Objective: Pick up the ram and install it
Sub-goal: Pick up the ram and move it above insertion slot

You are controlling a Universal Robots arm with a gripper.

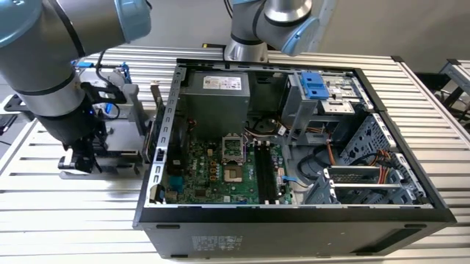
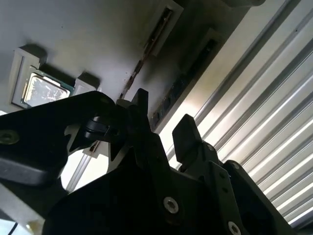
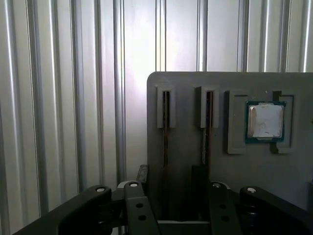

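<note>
Slatted counter (image 1: 66, 214) carrying an open computer case (image 1: 294, 231), grey tray (image 3: 195, 83) alongside. Over the tray, gripper (image 3: 169, 172) with fingers (image 2: 188, 132) released. Edge-up in the slot farthest from the processor chip (image 3: 265, 121): the ram (image 3: 165, 139), between those fingers.

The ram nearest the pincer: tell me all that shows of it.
The ram is a thin, dark strip seen edge-on, standing on its long edge in a slot of a grey holder, the slot farther from the processor chip. In the second wrist view a row of chips shows along its face. The open pincer straddles it; contact cannot be told.
</note>
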